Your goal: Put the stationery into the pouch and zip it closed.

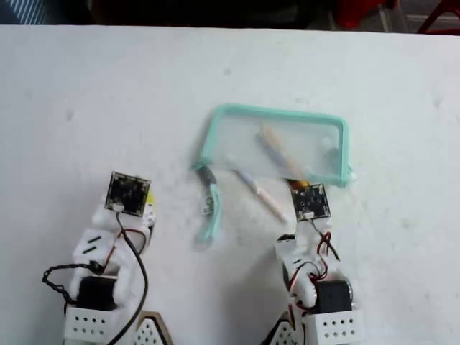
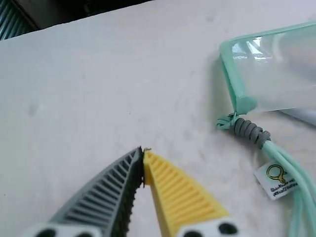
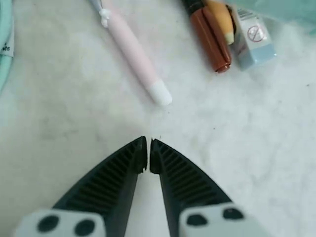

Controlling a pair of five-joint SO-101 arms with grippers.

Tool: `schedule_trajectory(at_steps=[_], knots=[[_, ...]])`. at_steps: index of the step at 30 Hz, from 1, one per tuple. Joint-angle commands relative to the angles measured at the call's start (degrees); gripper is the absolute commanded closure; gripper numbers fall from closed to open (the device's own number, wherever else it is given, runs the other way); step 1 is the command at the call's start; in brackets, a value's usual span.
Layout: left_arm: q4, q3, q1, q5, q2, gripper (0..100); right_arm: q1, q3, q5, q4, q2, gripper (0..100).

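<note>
Fingers (image 2: 168,192) of the left gripper (image 2: 143,150), one grey and one yellow, are closed tip to tip on nothing over the white counter (image 1: 86,93). The black fingers (image 3: 113,182) of the right gripper (image 3: 148,143) are likewise shut and empty. In the high view, a translucent rectangular pouch with a mint-green zip border (image 1: 273,112) is placed at centre frame. A pale pink pen (image 3: 133,54) lies at its lower edge, near a brown marker (image 3: 210,42) and a small blue-and-white block (image 3: 252,39). A mint-green cord strap (image 1: 210,212) trails from the pouch's lower left corner.
</note>
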Motion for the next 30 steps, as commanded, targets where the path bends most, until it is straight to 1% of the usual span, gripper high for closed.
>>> schedule_trajectory(at_steps=[1,2,5,7,9,13,14,17,19,21,23,24,25,27,30], knots=[[0.0,-0.18,0.48,0.62,-0.66,97,-1.71,0.53,0.44,0.22,-0.31,98.1],[0.0,-0.18,0.48,0.62,-0.66,97,-2.15,0.53,0.44,-1.27,-0.31,98.1],[0.0,-0.18,0.48,0.0,-0.66,97,-1.98,0.53,0.44,-12.26,-0.31,98.1],[0.0,-0.18,0.48,-3.08,-0.66,97,-1.27,0.53,0.53,-18.07,-0.31,98.1],[0.0,-0.18,0.48,-4.57,-0.66,97,-0.92,0.53,0.53,-24.84,-0.31,98.1],[-0.26,-0.18,0.48,-4.84,-0.66,97,1.01,0.53,0.7,-34.15,-0.31,98.0],[-0.35,-0.18,0.48,-4.66,-0.66,97,2.24,0.53,2.2,-35.38,-0.31,97.5],[0.18,-0.35,0.66,-4.57,-0.66,97,6.99,0.53,13.1,-34.86,0.04,91.0],[2.37,-0.79,1.01,-4.57,-0.66,93,8.66,0.53,18.9,-32.75,-0.13,87.4],[4.31,-1.76,1.01,-4.48,-0.66,87,8.48,0.53,19.43,-30.99,-0.22,88.8],[4.75,-2.02,1.01,-4.48,-0.66,83,8.04,0.53,19.43,-30.02,-0.22,94.8],[4.84,-2.02,1.01,-4.48,-0.66,83,7.52,0.53,19.87,-29.93,-0.22,98.2],[4.84,-2.02,1.01,-4.48,-0.66,83,6.81,0.53,19.87,-29.85,-0.22,98.5],[4.84,-2.02,0.92,-4.48,-0.66,84,5.85,0.53,19.69,-29.76,-0.22,96.1],[4.84,-2.02,0.75,-4.92,-0.66,86,4.53,0.53,19.6,-29.67,-0.13,96.0]])
